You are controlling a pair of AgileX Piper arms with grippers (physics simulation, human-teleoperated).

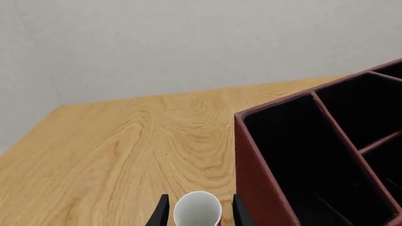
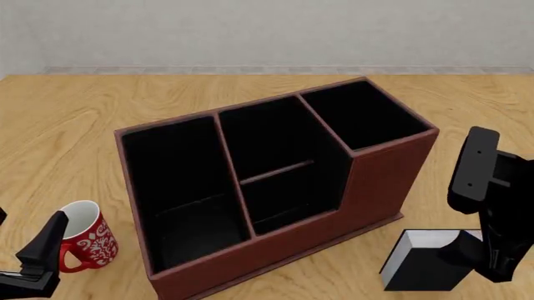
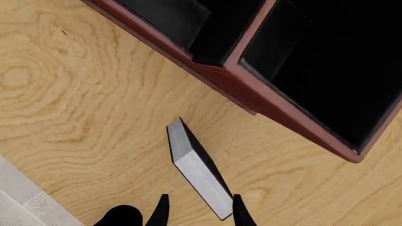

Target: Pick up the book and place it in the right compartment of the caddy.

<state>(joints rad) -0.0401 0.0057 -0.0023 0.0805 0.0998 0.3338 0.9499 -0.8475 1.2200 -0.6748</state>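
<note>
The black book (image 2: pixel 421 265) with white page edges (image 2: pixel 434 238) lies on the table to the right of the caddy's (image 2: pixel 276 250) front corner. My right gripper (image 2: pixel 469 250) is low over it. In the right wrist view the open fingers (image 3: pixel 162 212) straddle the book's near end (image 3: pixel 201 176). I cannot tell whether they touch it. The right compartment (image 2: pixel 367 115) is the tall square end section, black inside; it also shows in the right wrist view (image 3: pixel 326 70). My left gripper (image 1: pixel 201 214) is open, its fingers either side of the mug.
A red-and-white patterned mug (image 2: pixel 86 240) stands upright left of the caddy; its white inside shows in the left wrist view (image 1: pixel 197 207). The caddy's wide left section (image 1: pixel 308 160) is beside it. The table's far edge meets a grey wall (image 1: pixel 188 42).
</note>
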